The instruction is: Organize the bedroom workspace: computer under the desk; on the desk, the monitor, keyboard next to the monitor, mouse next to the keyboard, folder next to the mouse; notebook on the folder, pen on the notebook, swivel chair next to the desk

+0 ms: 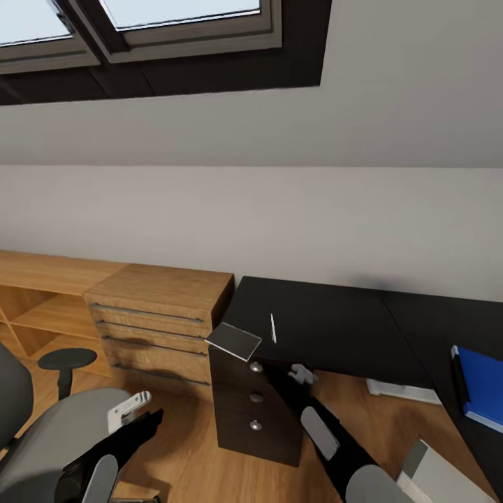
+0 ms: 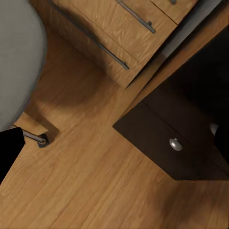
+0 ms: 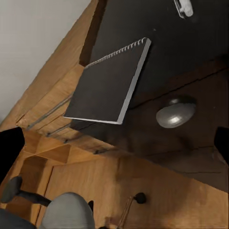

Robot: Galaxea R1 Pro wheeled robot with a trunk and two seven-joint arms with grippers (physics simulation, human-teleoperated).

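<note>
A dark spiral notebook (image 1: 234,340) lies on the black desk (image 1: 328,325), overhanging its front left corner. In the right wrist view the notebook (image 3: 107,86) sticks out over the desk's drawer front. A thin white pen (image 1: 273,328) rests on the desk just beside it. At the far right of the desk lies a flat blue folder (image 1: 483,388). My right gripper (image 1: 302,374) hangs open below the desk edge, near the drawer knobs. Low on the left, my left gripper (image 1: 129,411) is open and holds nothing, just above the grey swivel chair (image 1: 56,436).
A wooden chest of drawers (image 1: 157,321) stands against the desk's left side, with low wooden shelving (image 1: 42,300) beyond it. The desk's black drawer unit (image 1: 255,405) has round knobs. A white flat object (image 1: 402,391) lies on the floor under the desk, and a grey box (image 1: 440,475) sits at the bottom right.
</note>
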